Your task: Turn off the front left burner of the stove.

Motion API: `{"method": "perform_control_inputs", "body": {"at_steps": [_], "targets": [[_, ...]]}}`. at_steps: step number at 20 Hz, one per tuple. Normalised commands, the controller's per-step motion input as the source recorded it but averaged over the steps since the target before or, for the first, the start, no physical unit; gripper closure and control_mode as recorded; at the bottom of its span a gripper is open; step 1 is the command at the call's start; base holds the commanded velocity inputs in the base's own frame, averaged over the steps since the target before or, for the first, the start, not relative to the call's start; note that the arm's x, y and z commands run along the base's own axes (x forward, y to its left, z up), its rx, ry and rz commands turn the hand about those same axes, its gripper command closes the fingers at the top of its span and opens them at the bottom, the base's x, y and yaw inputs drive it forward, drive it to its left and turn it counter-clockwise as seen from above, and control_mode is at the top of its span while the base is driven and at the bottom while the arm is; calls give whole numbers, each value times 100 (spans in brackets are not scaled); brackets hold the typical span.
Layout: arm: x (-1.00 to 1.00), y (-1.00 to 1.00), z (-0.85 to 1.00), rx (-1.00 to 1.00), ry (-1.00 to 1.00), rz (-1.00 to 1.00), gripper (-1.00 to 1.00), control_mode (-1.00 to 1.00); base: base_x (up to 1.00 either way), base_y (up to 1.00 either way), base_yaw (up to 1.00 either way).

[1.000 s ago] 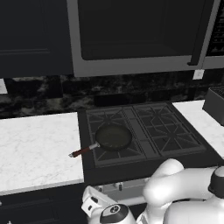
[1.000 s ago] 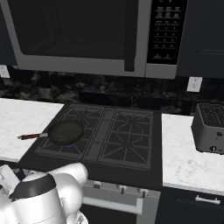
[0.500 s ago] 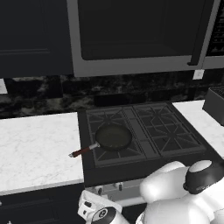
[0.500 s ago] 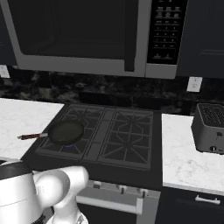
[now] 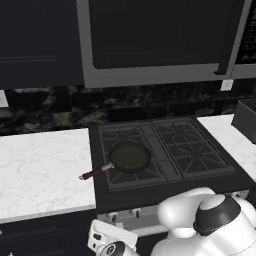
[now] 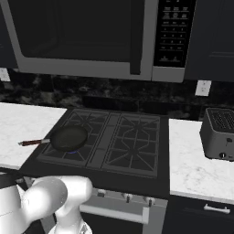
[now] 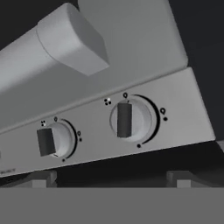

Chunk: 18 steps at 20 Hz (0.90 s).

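Observation:
The stove (image 5: 165,150) (image 6: 114,137) is a black gas range with two grates. A dark frying pan (image 5: 130,156) (image 6: 69,137) sits on its front left burner (image 5: 117,178) (image 6: 58,156), and a faint blue glow shows under the pan in the right base view. My hand (image 5: 107,242) hangs low in front of the stove's silver panel. In the hand view two round knobs (image 7: 131,119) (image 7: 54,140) on that panel are close ahead, beneath the pale bar handle (image 7: 52,57). My gripper (image 7: 111,178) is open; its fingertips (image 7: 43,177) stand wide apart, short of the knobs.
A microwave (image 6: 91,36) hangs above the cooktop. White marble counters (image 5: 40,170) (image 6: 192,160) flank the stove, with a dark toaster (image 6: 219,132) on the right one. The pan's red-tipped handle (image 5: 92,173) sticks out left over the counter edge.
My arm's elbow has swung lower and to the left in the left base view. The hand has sunk slightly in front of the stove panel. Pan and stove are unchanged.

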Motion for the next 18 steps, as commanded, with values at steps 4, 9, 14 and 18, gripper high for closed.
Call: {"method": "perform_control_inputs", "body": {"at_steps": [4, 9, 14, 18], "targets": [[17, 0, -4, -4, -5, 0, -100, -100, 0, 0, 0], [16, 0, -2, -4, -1, 3, -100, -100, 0, 0, 0], [18, -1, -10, -3, 0, 10, -100, -100, 0, 0, 0], [14, -8, -16, -6, 0, 17, -100, -100, 0, 0, 0]]}}
